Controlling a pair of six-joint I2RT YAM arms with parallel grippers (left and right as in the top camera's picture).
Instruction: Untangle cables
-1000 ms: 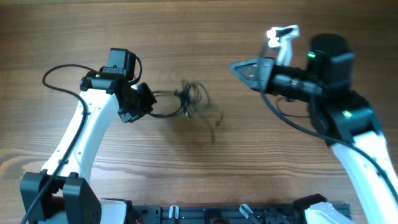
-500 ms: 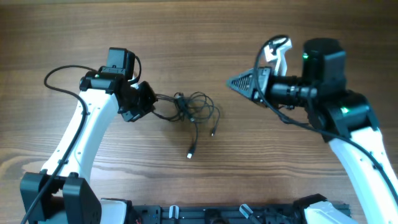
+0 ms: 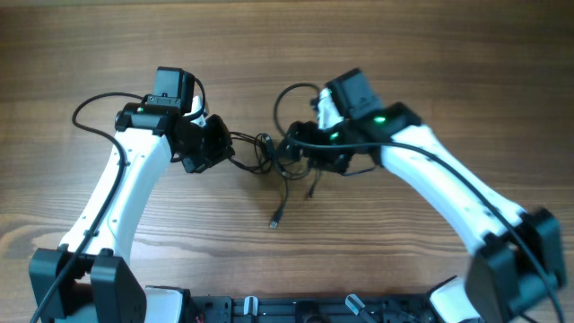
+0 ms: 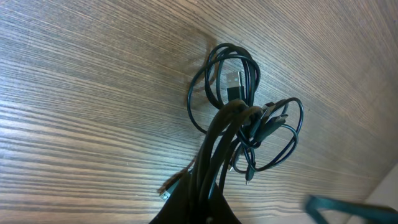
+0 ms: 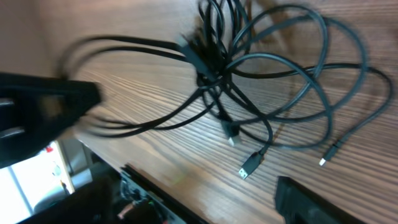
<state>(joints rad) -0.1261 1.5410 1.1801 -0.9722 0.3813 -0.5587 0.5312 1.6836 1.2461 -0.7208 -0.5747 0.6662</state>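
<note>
Your left hand (image 3: 220, 145) is clamped shut on the cables (image 3: 269, 154). In its wrist view several strands run as one bundle straight out from its fingertips to a knot (image 4: 249, 118) just ahead, with a small coil (image 4: 227, 78) beyond that. The rest of the cables lie on the worktop (image 3: 287, 54) between your two hands, nearer the right one.

Your right hand (image 3: 300, 152) hangs over the far side of the tangle. Its wrist view shows both fingers, spread wide apart. I take that hand as open and holding nothing.

On progress, I judge you are early. No cable lies apart from the others yet. All the strands meet in the one tight knot ahead of the right hand, with wide loops spilling away from it.

In your favour, some plug ends lie loose: one (image 5: 250, 165) just in front of the right hand and a smaller one (image 5: 323, 162) beside it. What is left is to take a loose end, draw it back through the knot while the left hand anchors the bundle, lay it apart, and repeat for each cable.
</note>
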